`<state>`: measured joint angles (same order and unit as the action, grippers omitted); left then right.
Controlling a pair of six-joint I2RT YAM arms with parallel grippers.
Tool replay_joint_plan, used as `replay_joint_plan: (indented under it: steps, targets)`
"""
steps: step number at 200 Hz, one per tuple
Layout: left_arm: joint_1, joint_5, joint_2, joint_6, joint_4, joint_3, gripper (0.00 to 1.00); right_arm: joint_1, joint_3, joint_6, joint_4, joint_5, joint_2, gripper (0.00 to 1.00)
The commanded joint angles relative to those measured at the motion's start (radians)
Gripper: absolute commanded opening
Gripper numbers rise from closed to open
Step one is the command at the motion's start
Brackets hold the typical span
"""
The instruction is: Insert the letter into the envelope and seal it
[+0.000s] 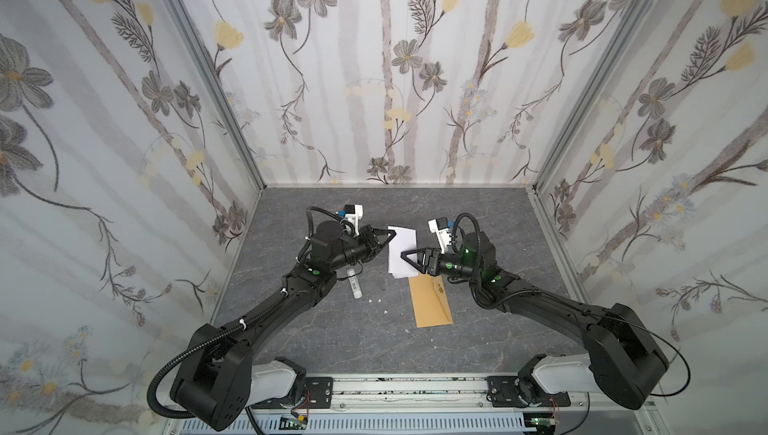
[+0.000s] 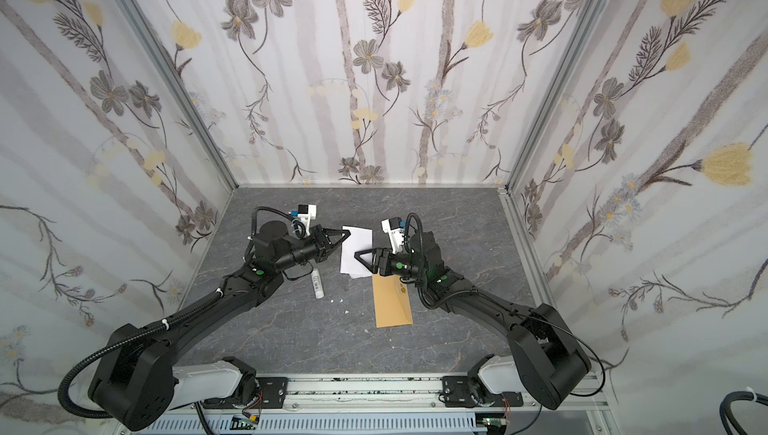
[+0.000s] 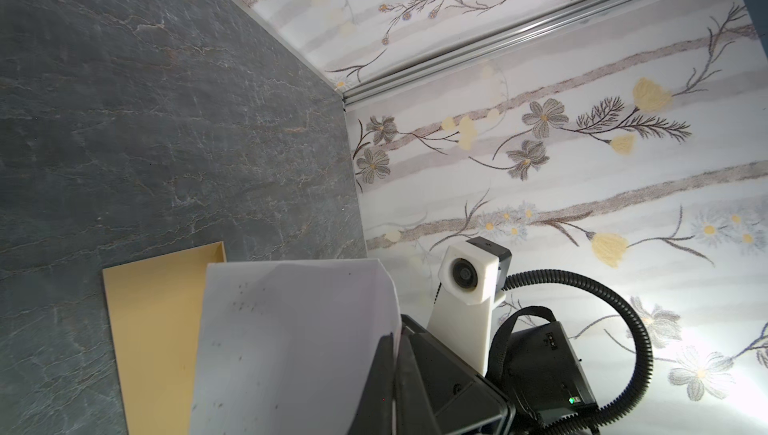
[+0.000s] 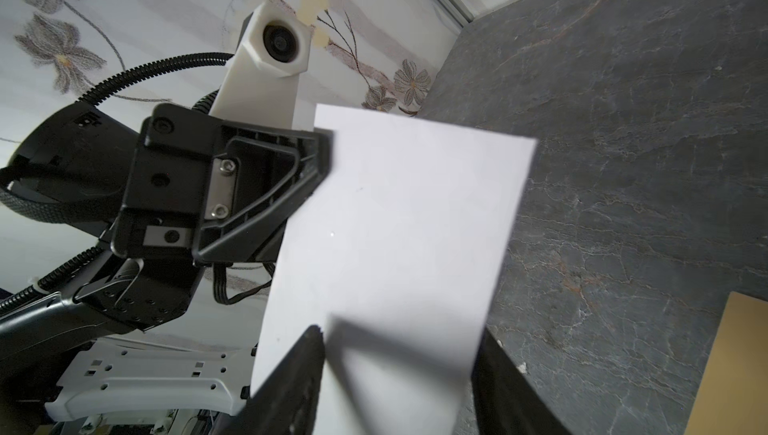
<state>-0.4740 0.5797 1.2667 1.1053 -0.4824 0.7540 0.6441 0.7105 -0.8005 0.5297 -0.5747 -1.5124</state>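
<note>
Left gripper (image 1: 385, 237): clamping one corner of the letter (image 1: 405, 239), holding it lifted over the tabletop's (image 1: 332, 329) middle.
Right gripper (image 1: 404, 255): hovering at the sheet's opposite edge, jaws standing apart either side of it, not visibly pinching.
Envelope (image 1: 432, 304): lying flat just frontward of the letter, nothing pinning it.
Risk: closing off-edge and creasing the sheet; nudging the loose envelope away while feeding the letter in.

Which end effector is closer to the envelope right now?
Right. The right end effector hovers by the far end of the envelope, jaws apart around the letter. The left end effector pinches the letter's opposite edge, farther from the envelope.
</note>
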Motion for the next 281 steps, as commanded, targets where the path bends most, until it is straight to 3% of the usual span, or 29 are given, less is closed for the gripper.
replay_joint_plan:
  steps: [1,19,48,62,71,112,136,176,211,281]
  targets:
    - [-0.002,0.006,-0.005,0.044,-0.073,-0.005,0.0,0.002,-0.009,-0.017,0.084,-0.027,0.007,0.36]
    - [-0.003,0.006,-0.005,0.053,-0.087,-0.009,0.0,0.002,-0.015,-0.025,0.095,-0.032,0.012,0.16]
    - [0.0,0.007,-0.005,0.038,-0.088,-0.006,0.0,0.002,-0.026,-0.029,0.101,-0.033,0.027,0.0]
    - [0.012,0.008,-0.032,0.036,-0.087,-0.015,0.5,0.001,-0.026,-0.031,0.093,-0.026,0.038,0.0]
    - [0.024,0.0,-0.043,0.035,-0.087,-0.034,0.58,-0.001,-0.028,-0.032,0.089,-0.016,0.048,0.0]
    - [0.032,-0.132,-0.17,0.042,-0.085,-0.18,0.64,-0.017,0.008,-0.068,0.027,0.143,0.096,0.0]
    - [-0.086,-0.297,-0.23,0.038,-0.097,-0.23,0.65,-0.018,0.079,-0.101,-0.01,0.265,0.082,0.0]
    - [-0.256,-0.52,-0.238,0.077,-0.274,-0.315,0.64,-0.006,0.099,-0.198,0.104,0.303,0.043,0.0]
    - [-0.283,-0.575,-0.177,0.053,-0.424,-0.312,0.58,0.026,0.096,-0.23,0.14,0.314,0.025,0.0]
    - [-0.284,-0.549,-0.023,0.018,-0.553,-0.204,0.52,0.06,0.096,-0.272,0.205,0.292,-0.006,0.0]
